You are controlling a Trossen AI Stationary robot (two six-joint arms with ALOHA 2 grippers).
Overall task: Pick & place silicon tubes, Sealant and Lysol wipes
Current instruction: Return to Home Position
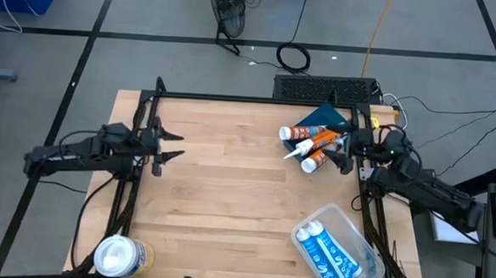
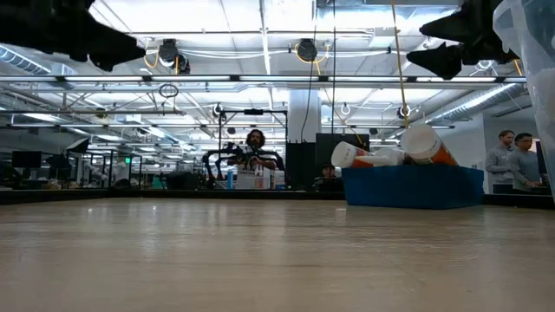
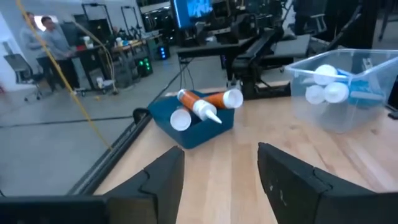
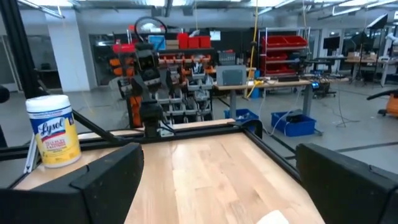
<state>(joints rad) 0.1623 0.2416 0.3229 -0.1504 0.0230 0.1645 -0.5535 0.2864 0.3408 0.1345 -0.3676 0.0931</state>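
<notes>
Several white-and-orange caulk tubes lie piled in a blue tray at the table's far right; they also show in the left wrist view. A clear plastic tub at the near right holds blue-and-white tubes. The yellow Lysol wipes canister stands upright at the near left corner, and shows in the right wrist view. My left gripper is open above the left side of the table. My right gripper is open beside the tray, holding nothing.
A black frame runs along the table's far edge and down both sides. Bare wood spreads between the two arms. People stand in the room beyond the table.
</notes>
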